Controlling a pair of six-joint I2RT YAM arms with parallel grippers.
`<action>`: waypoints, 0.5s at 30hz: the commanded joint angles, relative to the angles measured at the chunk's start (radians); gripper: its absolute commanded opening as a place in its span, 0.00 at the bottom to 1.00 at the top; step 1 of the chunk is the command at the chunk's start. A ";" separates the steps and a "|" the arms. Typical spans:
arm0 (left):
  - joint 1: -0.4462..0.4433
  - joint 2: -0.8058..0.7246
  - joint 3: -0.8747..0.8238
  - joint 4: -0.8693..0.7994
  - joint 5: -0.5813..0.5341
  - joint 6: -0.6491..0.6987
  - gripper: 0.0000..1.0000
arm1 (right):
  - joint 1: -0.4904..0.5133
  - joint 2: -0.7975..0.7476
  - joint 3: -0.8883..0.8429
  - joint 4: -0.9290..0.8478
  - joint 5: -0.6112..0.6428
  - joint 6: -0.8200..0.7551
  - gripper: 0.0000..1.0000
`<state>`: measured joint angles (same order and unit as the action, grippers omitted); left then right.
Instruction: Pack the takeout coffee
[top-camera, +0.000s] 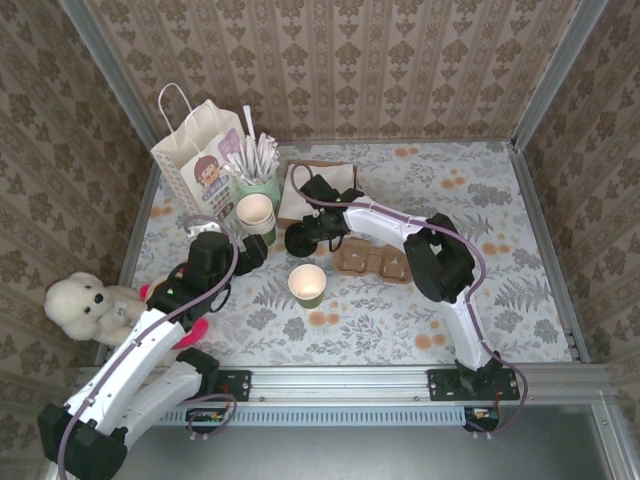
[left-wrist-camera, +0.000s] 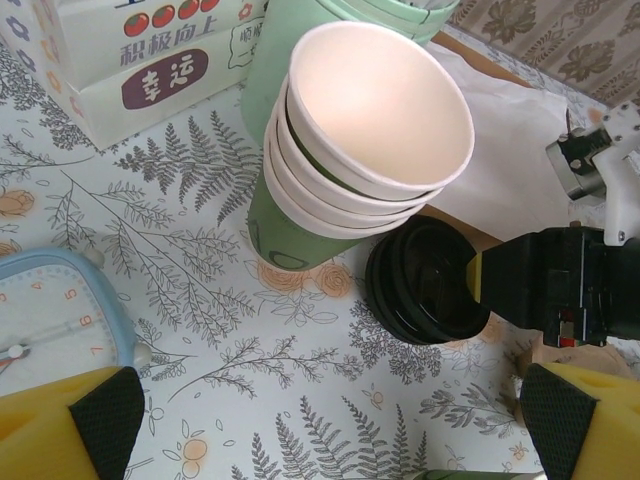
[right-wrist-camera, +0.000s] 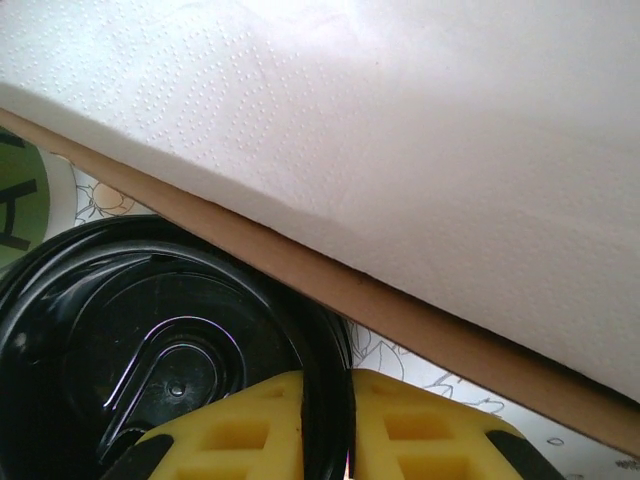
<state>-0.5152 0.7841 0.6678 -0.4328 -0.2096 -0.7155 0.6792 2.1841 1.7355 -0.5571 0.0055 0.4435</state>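
A small olive-green paper cup (top-camera: 307, 284) stands lidless on the table, its cream inside showing. Just behind it lies a round black lid (top-camera: 298, 240), apparently the top of a low pile of lids (left-wrist-camera: 420, 285). My right gripper (top-camera: 308, 238) is shut on that lid's rim (right-wrist-camera: 335, 350), one yellow finger inside (right-wrist-camera: 250, 425) and one outside. My left gripper (left-wrist-camera: 330, 440) is open above bare tablecloth, left of the lid, with nothing between its fingers. In the top view it (top-camera: 255, 252) sits beside the stacked cups.
A stack of cream-rimmed cups (left-wrist-camera: 370, 130) and a straw cup (top-camera: 255, 170) stand behind. White napkins (right-wrist-camera: 400, 120) lie on a brown board (right-wrist-camera: 400, 310). Also here: a paper bag (top-camera: 200, 160), a cardboard cup carrier (top-camera: 372, 262), a blue clock (left-wrist-camera: 50, 320) and a teddy bear (top-camera: 85, 305).
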 joint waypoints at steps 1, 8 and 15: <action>0.013 0.013 -0.009 0.025 0.028 -0.016 1.00 | 0.011 -0.084 -0.027 0.014 0.044 -0.027 0.18; 0.035 0.041 0.000 0.003 0.000 -0.058 1.00 | 0.031 -0.122 -0.084 0.119 0.073 -0.051 0.18; 0.115 0.056 -0.009 0.088 0.212 -0.027 1.00 | 0.059 -0.206 -0.187 0.285 0.130 -0.095 0.15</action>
<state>-0.4305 0.8303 0.6674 -0.3996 -0.1177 -0.7418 0.7254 2.0529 1.5826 -0.3710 0.0799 0.3866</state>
